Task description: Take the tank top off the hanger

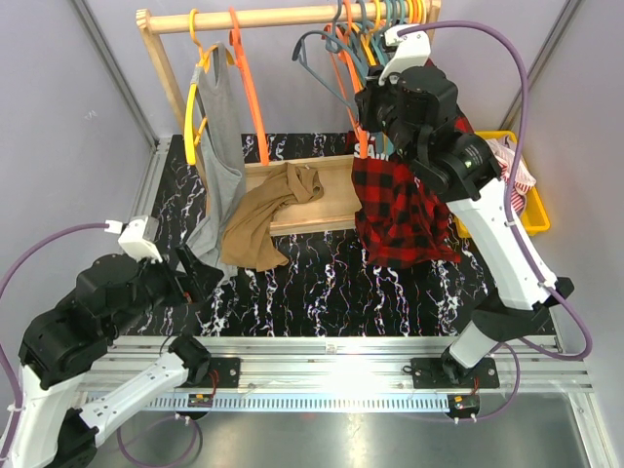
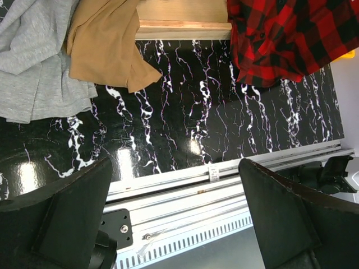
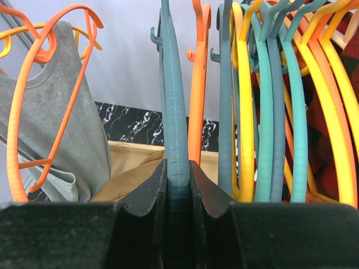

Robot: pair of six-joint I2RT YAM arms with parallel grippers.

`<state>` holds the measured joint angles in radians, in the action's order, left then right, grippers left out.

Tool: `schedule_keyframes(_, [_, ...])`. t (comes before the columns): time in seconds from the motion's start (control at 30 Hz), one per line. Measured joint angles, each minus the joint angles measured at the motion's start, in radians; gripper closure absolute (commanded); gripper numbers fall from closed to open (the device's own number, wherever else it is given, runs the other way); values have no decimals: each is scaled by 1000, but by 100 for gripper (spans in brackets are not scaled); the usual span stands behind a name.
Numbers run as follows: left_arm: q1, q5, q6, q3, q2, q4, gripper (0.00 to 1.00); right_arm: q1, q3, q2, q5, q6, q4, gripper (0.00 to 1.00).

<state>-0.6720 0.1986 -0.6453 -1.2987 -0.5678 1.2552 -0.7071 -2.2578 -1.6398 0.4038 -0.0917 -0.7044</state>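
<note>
The grey tank top (image 1: 226,127) hangs on its yellow hanger (image 1: 192,102) at the left of the wooden rail (image 1: 283,17), hem trailing to the table (image 1: 322,283); removal looks not yet begun; the right gripper (image 3: 178,168) is clamped on a teal hanger (image 3: 175,106) well apart; the left gripper (image 2: 174,168) gapes wide, holding nothing

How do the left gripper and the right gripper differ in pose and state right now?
The left gripper is open and holds nothing; the right gripper is shut on a teal hanger. The left gripper is held high over the table, while the right gripper is up at the rail. Shared: both have dark fingers, and neither holds the grey tank top.
</note>
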Motion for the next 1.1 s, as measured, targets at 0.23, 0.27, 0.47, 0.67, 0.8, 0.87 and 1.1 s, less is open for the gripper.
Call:
schedule_keyframes(0.23, [0,1,-10,18,23,0,1,-10,-31,-25,-1,-15,-23,100])
schedule_keyframes(0.27, [0,1,-10,19,25,0,1,-11,-21,-23,-2,-20,-21,100])
schedule_keyframes(0.47, [0,1,-10,39,32,-3,1,-14,113,-1,-3,-55,-14,47])
schedule_keyframes(0.67, [0,1,-10,49,32,-11,1,-53,208,67,-77,-112,-53,0])
schedule_keyframes(0.8, [0,13,-9,49,35,-16,1,-206,431,255,-172,-173,-42,0])
schedule_keyframes(0.87, [0,19,-9,49,42,-16,1,-298,530,333,-210,-213,-40,0])
schedule_keyframes(1.1, [0,31,-9,48,51,-14,1,-414,852,251,-237,-385,154,0])
